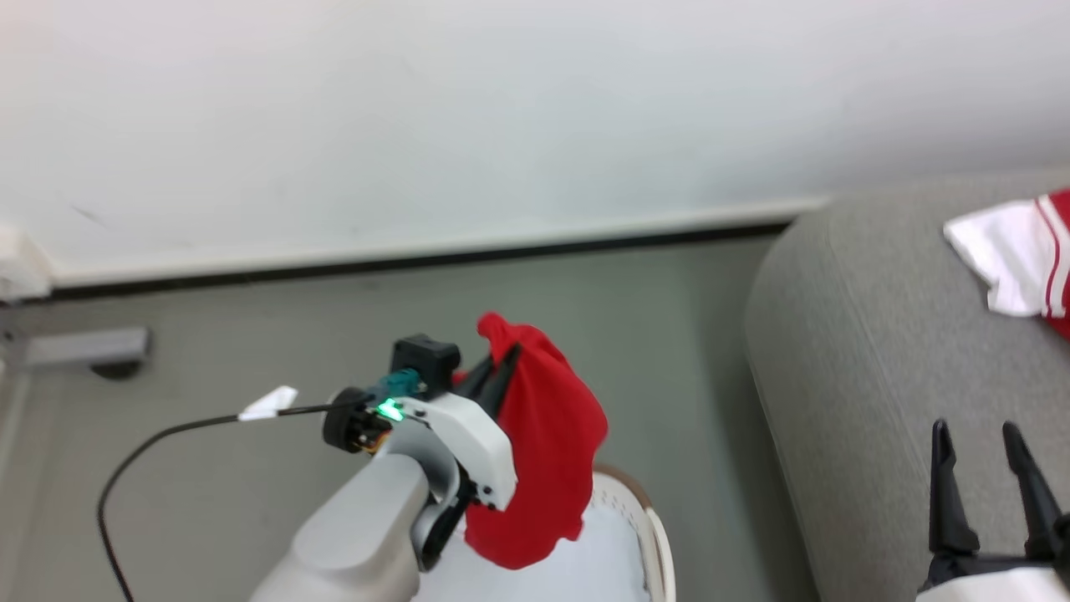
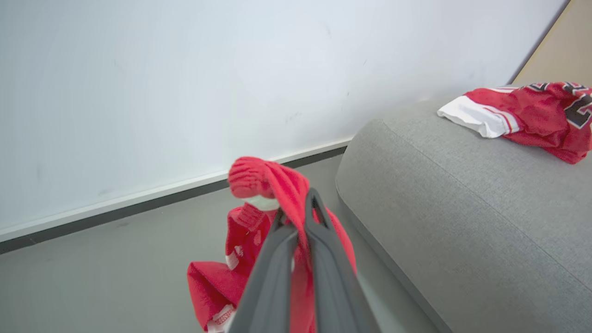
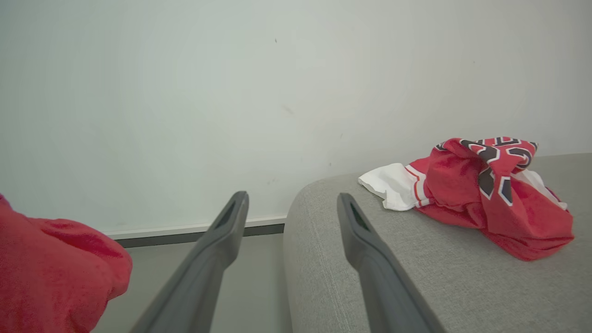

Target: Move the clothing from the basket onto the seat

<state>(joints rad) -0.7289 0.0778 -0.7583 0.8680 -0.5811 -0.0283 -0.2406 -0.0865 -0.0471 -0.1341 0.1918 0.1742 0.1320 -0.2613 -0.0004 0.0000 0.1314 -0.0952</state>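
Your left tool [image 2: 297, 206] is clamped on a red garment [image 1: 547, 451], which hangs over the basket [image 1: 658, 527] rim in the head view. Your right tool [image 1: 976, 435] has its fingers apart over the seat [image 1: 853, 351]. The right wrist view gives you the lettering on the jersey [image 3: 485, 199], lying far right on the seat.

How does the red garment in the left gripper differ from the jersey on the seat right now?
Pose: the red garment hangs in the air from the left gripper, which is shut on it, over the basket; the jersey lies crumpled on the seat. Look: the red garment shows mostly plain red with small white bits; the jersey has black-and-white lettering and a white striped part. Both are red sports fabric.
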